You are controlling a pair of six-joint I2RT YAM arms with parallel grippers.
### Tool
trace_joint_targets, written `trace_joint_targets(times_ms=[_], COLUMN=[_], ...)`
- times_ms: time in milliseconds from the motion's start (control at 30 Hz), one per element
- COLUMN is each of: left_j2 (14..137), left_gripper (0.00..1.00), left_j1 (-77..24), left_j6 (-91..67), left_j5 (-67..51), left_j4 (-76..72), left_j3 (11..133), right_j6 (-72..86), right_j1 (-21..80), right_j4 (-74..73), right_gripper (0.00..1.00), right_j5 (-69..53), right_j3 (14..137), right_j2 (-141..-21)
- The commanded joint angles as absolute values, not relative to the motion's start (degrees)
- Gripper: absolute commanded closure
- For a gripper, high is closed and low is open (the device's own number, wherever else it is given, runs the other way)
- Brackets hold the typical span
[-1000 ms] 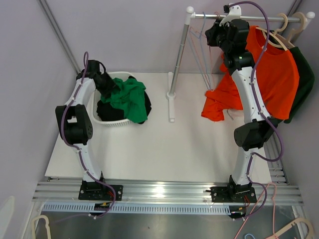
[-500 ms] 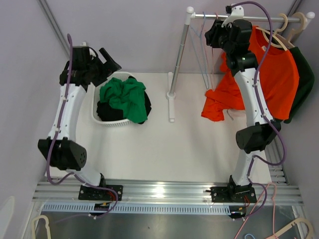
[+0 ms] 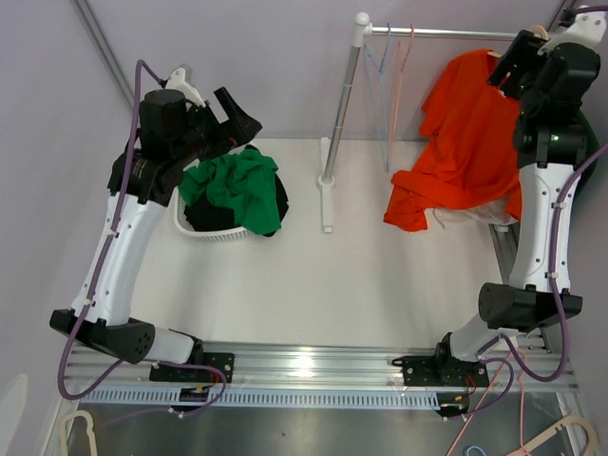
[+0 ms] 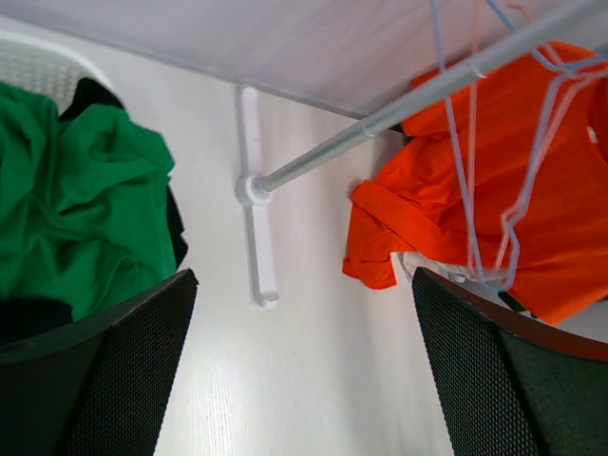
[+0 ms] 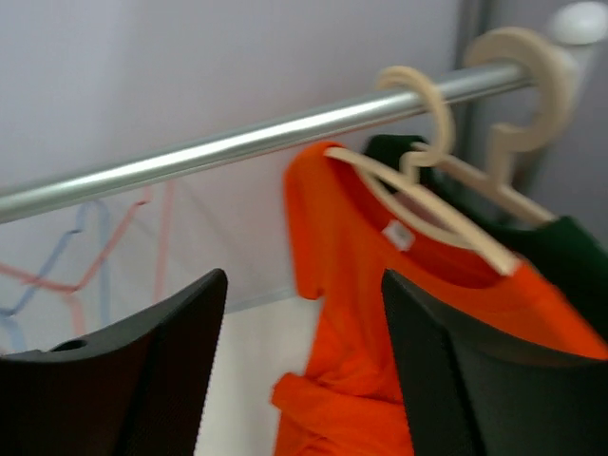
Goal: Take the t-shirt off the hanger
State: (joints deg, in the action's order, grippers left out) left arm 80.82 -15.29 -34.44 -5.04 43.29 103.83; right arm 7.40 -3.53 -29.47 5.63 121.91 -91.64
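— Jaws, both sides?
— Your left gripper (image 4: 304,285) and right gripper (image 5: 304,285) stood parted, holding nothing.
— Surroundings?
— White table (image 3: 313,285), lilac walls (image 3: 247,57). The orange t-shirt (image 3: 475,133) hung on its hanger (image 5: 432,213) from the rail (image 5: 237,147); a basket (image 3: 201,234) of green clothes (image 3: 233,185) sat leftward.

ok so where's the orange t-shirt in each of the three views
Top external: t-shirt upper right, below the rail.
Left wrist: t-shirt at right, under the rail.
Right wrist: t-shirt centre, under the rail.
Shared landmark: the rail.
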Motion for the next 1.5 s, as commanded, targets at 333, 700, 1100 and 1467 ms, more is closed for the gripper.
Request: trace_joint_targets(times_ms=[333,700,1100,1467], left_j2=[86.22,91.05,95.45,92.90], left_gripper=[0.01,0.00,0.00,0.01], left_j1=[-23.37,-28.56,-29.35,-29.36], left_j6=[-28.48,-26.63,-24.26,-23.29], left_j5=[-6.24,-5.27,-4.04,-2.81], left_j4=[38.50,24.70,25.05,24.44], left_j3=[122.08,119.00,121.47,118.74], right_j6=[1.24,-7.91,-7.82,-2.29], right_j1=[-9.05,-10.02,-12.92,-12.92], right_j4=[-36.04,-29.18,-31.81,-33.75], right_gripper=[0.02,0.00,0.08,0.53], right_j5=[2.90,9.05,5.72,-6.06], right_j3=[143.17,138.95,142.02,142.74], right_j2=[-107.84,-113.19,-118.38,-116.11])
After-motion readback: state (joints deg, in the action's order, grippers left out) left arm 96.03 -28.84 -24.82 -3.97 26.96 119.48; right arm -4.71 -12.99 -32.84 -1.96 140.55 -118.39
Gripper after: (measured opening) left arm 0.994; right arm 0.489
